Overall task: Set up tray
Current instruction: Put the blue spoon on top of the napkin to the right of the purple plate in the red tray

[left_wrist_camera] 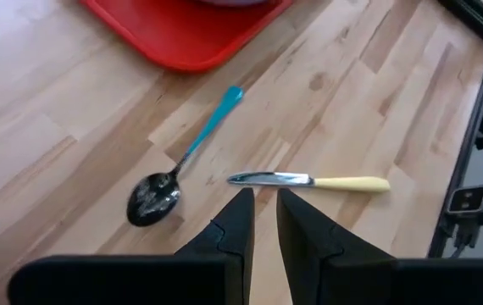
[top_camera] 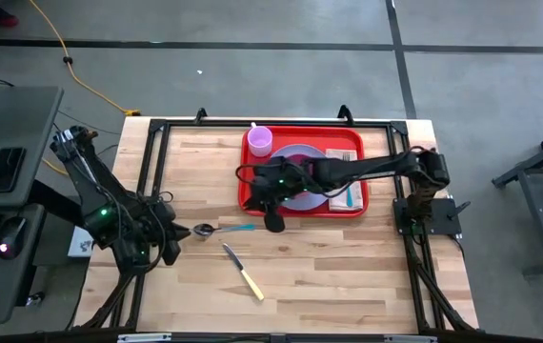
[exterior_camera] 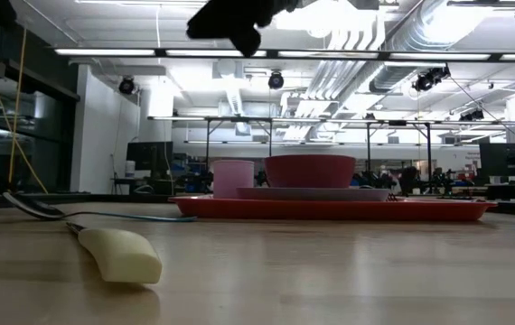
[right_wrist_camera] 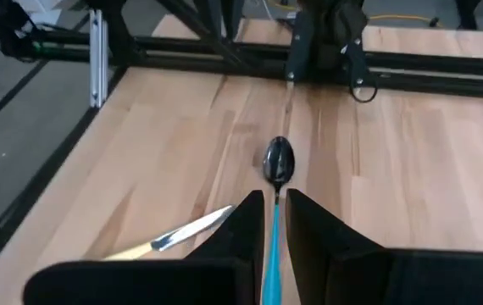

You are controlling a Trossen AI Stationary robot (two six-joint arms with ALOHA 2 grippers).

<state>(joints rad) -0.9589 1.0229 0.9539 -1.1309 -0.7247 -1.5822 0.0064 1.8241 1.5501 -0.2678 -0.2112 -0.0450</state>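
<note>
**Right end effector over the spoon handle**

The red tray lies at the worktop's 12 o'clock. At its 7 o'clock corner, the right end effector hovers well above the spoon, fingers slightly apart. The left end effector waits at 9 o'clock, nearly closed.

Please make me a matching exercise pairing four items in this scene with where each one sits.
Items:
1. Small pink plastic cup
2. Teal-handled metal spoon
3. Cream-handled table knife
4. Round lavender plate

Places:
A. Bare wood, nearest the table's front edge
B. Back left corner of the large flat red plastic tray
C. Middle of the tray
D. Bare wood just in front of the tray, handle well below the right tool fingers

Pairs: 1-B, 2-D, 3-A, 4-C
</note>
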